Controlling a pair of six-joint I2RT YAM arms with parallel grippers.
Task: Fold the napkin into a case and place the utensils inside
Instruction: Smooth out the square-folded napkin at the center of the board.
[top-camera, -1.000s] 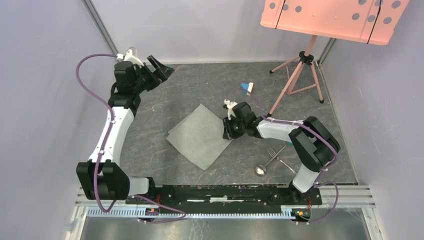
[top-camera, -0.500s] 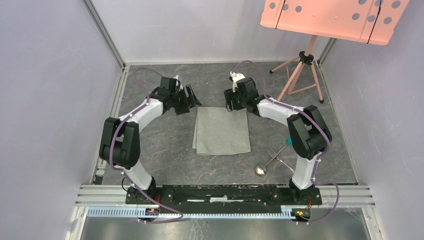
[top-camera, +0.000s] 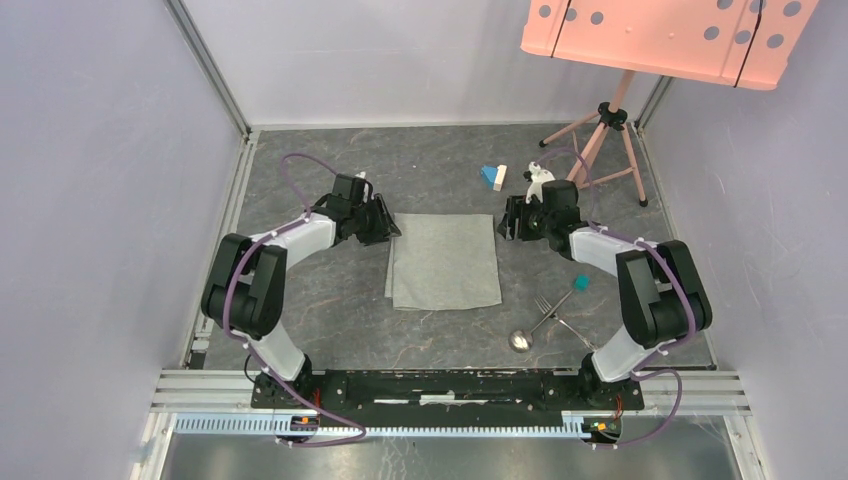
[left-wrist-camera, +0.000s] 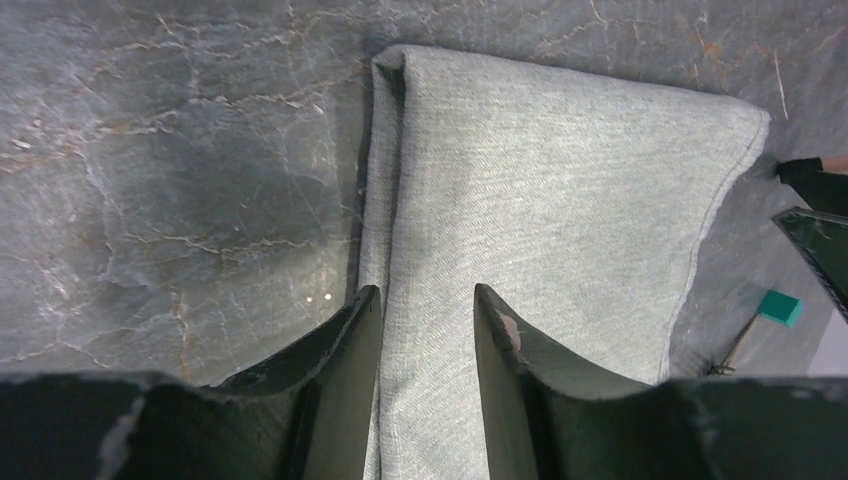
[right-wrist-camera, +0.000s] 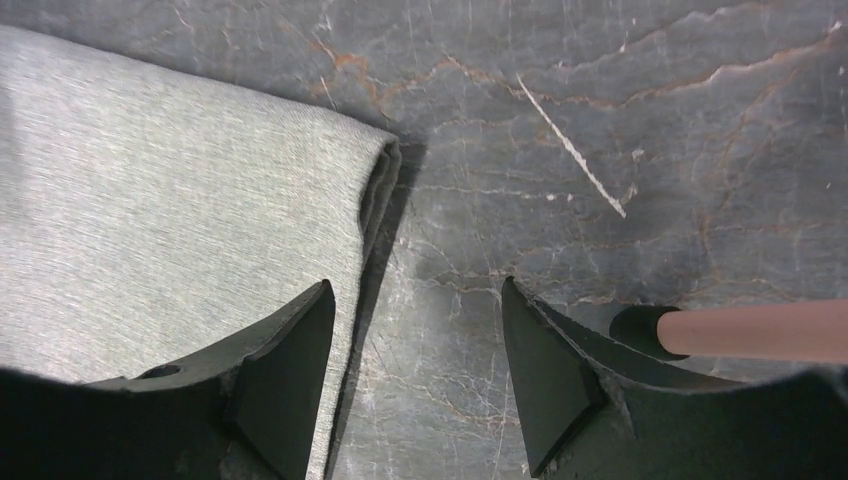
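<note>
- Pale lilac walls (top-camera: 100, 200) close in three sides of a dark grey, marble-veined surface (top-camera: 320, 300), with a metal rail (top-camera: 450, 385) along its near edge.
- A pink perforated board (top-camera: 670, 35) on a pink tripod (top-camera: 600, 150) stands at the far right corner. In the right wrist view one tripod leg (right-wrist-camera: 760, 330) lies just beside the right tool's outer finger.
- The napkin (top-camera: 445, 265) lies flat mid-surface, folded into a rectangle, with its doubled edge (left-wrist-camera: 385, 150) along the left side.
- Both arms reach in to the napkin's far corners, one on each side.
- The left tool (left-wrist-camera: 425, 300) is low at the far left corner. Its gap is narrow, and the napkin's left edge lies flat between the fingers.
- The right tool (right-wrist-camera: 415, 290) stands wide at the far right corner, holding nothing. One finger is over the cloth edge, the other over bare surface.
- The fork (top-camera: 545, 303) and spoon (top-camera: 519, 340) lie crossed at the near right, apart from the napkin.
- A teal block (top-camera: 580, 283) sits by the tip of the spoon's handle.
- Blue and white blocks (top-camera: 493, 175) rest beyond the napkin, near the right tool.
</note>
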